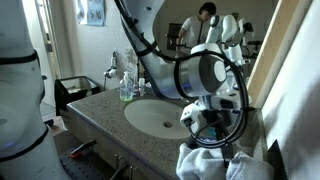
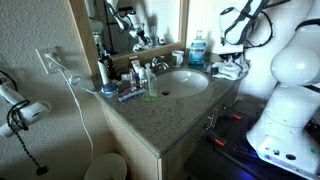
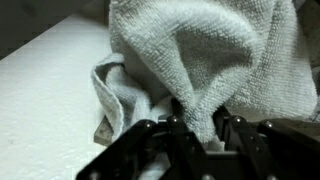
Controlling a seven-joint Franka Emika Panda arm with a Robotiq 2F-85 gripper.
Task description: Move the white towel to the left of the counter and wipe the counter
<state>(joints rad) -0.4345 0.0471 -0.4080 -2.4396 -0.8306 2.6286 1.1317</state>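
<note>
The white towel (image 3: 200, 60) is a crumpled terry cloth. In the wrist view a fold of it is pinched between my gripper's (image 3: 200, 128) two fingers, and the rest bunches on the counter. In an exterior view the towel (image 1: 210, 160) lies heaped at the near end of the grey speckled counter (image 1: 100, 115), with my gripper (image 1: 212, 128) right above it. In the other exterior view the towel (image 2: 230, 69) sits at the counter's far end, past the sink (image 2: 180, 83), under my gripper (image 2: 232, 55).
A white oval sink (image 1: 160, 115) is set into the counter. Bottles and toiletries (image 2: 130, 80) stand by the faucet (image 2: 158, 65) and mirror. A blue-labelled bottle (image 2: 198, 50) stands behind the sink. A hair dryer (image 2: 20, 110) hangs on the wall.
</note>
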